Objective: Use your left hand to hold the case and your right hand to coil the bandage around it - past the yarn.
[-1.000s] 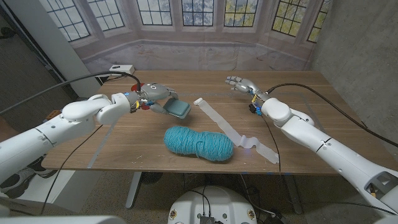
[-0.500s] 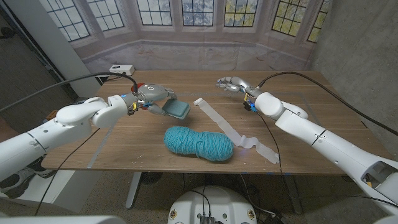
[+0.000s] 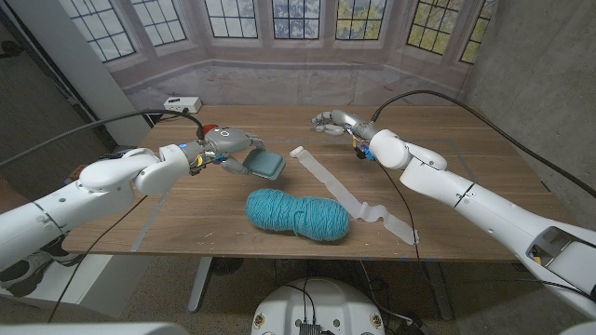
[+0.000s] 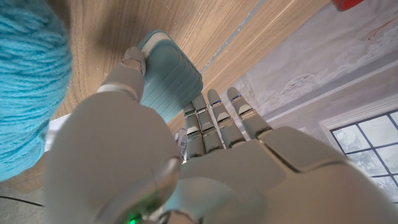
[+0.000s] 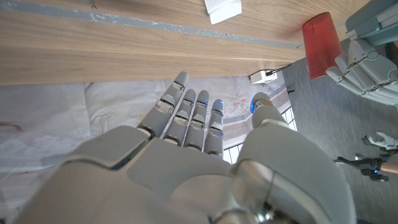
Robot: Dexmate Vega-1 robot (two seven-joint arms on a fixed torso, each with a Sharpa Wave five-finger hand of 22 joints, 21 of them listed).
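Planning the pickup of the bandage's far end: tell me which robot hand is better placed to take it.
Right. The left robot hand already holds the teal case, so it is busy. The right robot hand is open and empty, hovering close to the far end of the white bandage.

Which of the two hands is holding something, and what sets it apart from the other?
The left hand: its fingers grip the teal case. The right hand hovers with fingers apart over the table, holding nothing.
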